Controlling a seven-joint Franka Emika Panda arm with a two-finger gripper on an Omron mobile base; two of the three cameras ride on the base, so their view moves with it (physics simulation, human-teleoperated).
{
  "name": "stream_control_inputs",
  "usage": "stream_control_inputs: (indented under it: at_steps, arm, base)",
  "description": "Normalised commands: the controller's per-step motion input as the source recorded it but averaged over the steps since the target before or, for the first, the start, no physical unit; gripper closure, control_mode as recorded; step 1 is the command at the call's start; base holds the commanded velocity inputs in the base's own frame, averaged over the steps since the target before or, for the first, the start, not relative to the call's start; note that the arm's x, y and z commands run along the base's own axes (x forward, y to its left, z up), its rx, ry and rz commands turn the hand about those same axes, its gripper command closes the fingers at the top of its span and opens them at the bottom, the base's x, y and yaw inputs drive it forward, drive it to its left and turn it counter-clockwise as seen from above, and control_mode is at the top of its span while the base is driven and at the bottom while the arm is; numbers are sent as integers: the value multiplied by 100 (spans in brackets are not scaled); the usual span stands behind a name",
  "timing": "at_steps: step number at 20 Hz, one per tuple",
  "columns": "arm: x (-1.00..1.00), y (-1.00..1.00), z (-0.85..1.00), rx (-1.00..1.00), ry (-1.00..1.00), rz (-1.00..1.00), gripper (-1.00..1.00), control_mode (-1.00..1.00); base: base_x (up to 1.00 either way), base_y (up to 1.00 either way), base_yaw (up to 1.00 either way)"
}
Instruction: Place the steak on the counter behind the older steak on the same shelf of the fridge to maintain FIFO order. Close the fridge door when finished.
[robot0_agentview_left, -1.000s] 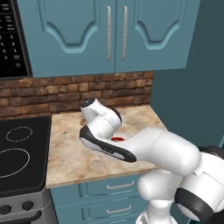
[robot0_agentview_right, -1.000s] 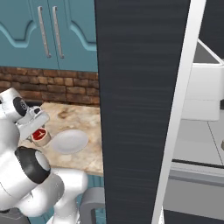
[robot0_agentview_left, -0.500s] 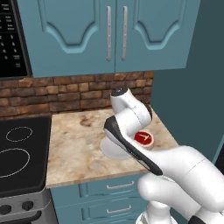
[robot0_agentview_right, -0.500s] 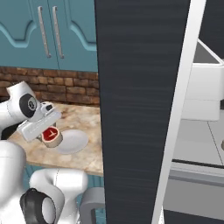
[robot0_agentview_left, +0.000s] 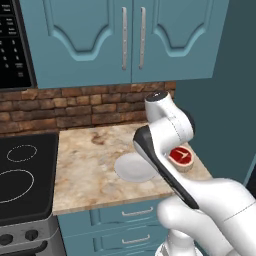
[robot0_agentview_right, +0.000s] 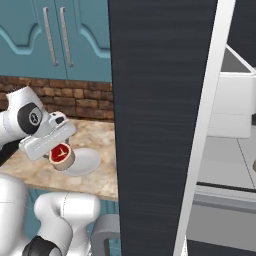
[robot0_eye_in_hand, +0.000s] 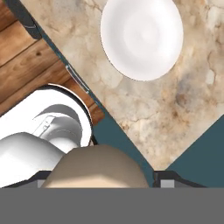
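My gripper (robot0_agentview_left: 181, 161) is shut on the steak (robot0_agentview_left: 181, 156), a small red cut with a cream-tan rim. I hold it just above the right end of the beige marbled counter (robot0_agentview_left: 85, 165), to the right of the white plate (robot0_agentview_left: 132, 167). In the right base view the steak (robot0_agentview_right: 61, 154) hangs under the hand in the gripper (robot0_agentview_right: 60, 156), over the plate's (robot0_agentview_right: 86, 161) left edge. In the hand view its tan rim (robot0_eye_in_hand: 94, 168) sits between the gripper's (robot0_eye_in_hand: 98, 180) tips, with the plate (robot0_eye_in_hand: 142, 37) and counter (robot0_eye_in_hand: 175, 100) below. The fridge's open dark door (robot0_agentview_right: 160, 125) stands to the right, with a light-grey shelf (robot0_agentview_right: 220, 162) behind it. The older steak is out of view.
A black stovetop (robot0_agentview_left: 20, 175) lies left of the counter, with a microwave (robot0_agentview_left: 12, 45) above it. Teal wall cabinets (robot0_agentview_left: 130, 40) and a brick backsplash (robot0_agentview_left: 75, 107) close off the back. A pale box drawer (robot0_agentview_right: 235, 105) sits inside the fridge.
The arm has swung to the right with the steak in the gripper, carrying it from the counter's middle across the plate to its right end. The plate has stayed put.
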Motion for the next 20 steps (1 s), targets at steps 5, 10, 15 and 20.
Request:
stream_control_inputs:
  at_steps: [5, 10, 15, 20]
  arm:
    - [0, 0, 0, 0, 0, 0, 100, -100]
    - [-7, 1, -3, 0, 0, -7, 100, 100]
    - [0, 0, 0, 0, 0, 0, 100, 100]
    - [0, 0, 0, 0, 0, 0, 100, 100]
  base:
    - [0, 0, 0]
    - [-19, 14, -12]
    - [-68, 62, -48]
    - [-60, 67, -69]
